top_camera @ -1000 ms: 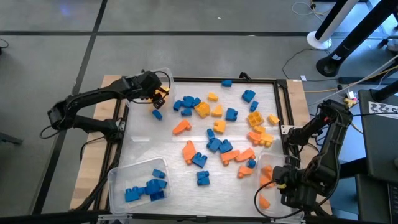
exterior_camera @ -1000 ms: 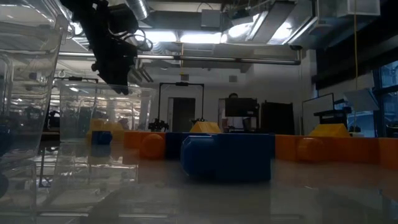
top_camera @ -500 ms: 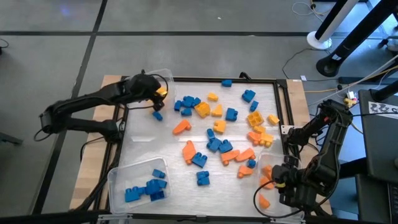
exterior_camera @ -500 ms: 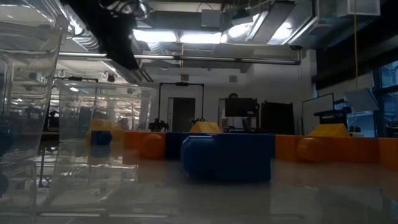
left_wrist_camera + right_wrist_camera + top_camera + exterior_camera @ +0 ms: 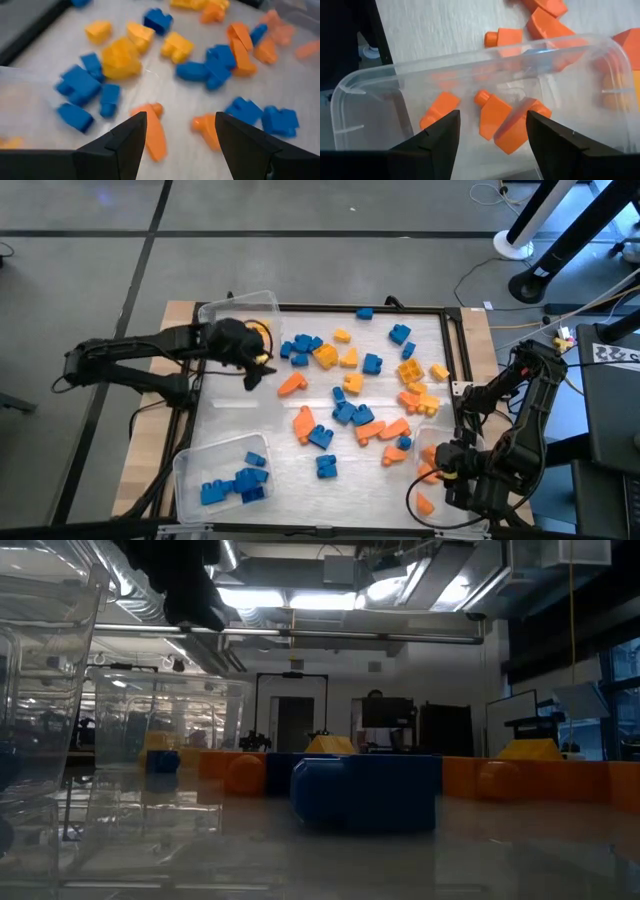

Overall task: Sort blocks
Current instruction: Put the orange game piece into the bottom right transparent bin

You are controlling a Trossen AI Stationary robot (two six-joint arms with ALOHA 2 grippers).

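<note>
Left gripper jaws empty, spread over mixed blocks; right gripper released above orange bin; risk: close-packed colours inviting mis-sorted double pick.

Glossy plastic blocks, clear smooth plastic bin, pale sheeny tabletop, matt dark fingers

Lab: exposed ceiling ducts, monitors
</note>
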